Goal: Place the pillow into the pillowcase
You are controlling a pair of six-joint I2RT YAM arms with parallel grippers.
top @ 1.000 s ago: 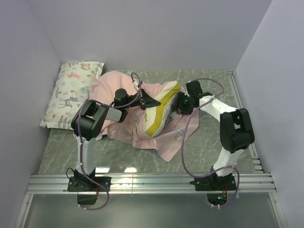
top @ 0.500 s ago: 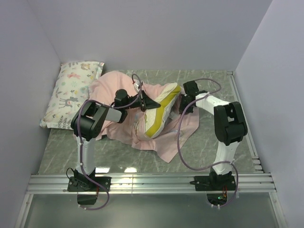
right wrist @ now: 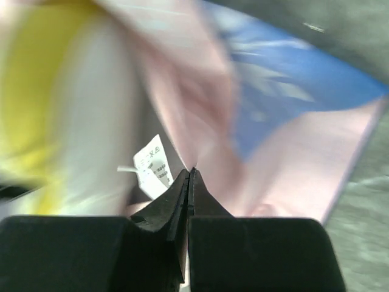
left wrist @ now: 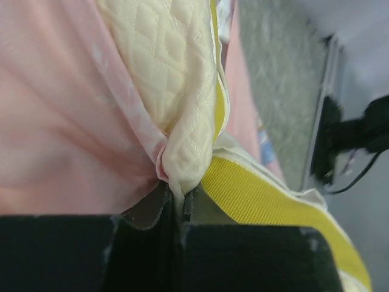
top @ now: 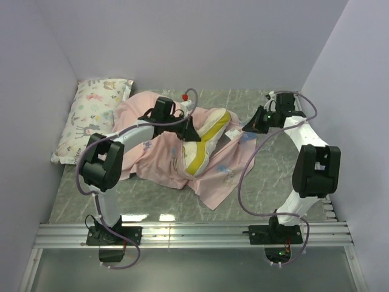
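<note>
so the left gripper (left wrist: 177, 204) is pinching a corner of the pillow (top: 205, 141), which lies on the rumpled pillowcase (top: 159, 159), and the right gripper (right wrist: 189, 182) is pressed together on the pillowcase, holding it up, that view's blurry

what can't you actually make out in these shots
- Right wrist view: the label is unreadable.
- Top view: pillowcase folds hide how far the pillow is inside.
- Left wrist view: frame edges cut off the pillow.

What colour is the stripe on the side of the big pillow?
Bright yellow. The stripe on the pillow shows best in the left wrist view.
</note>
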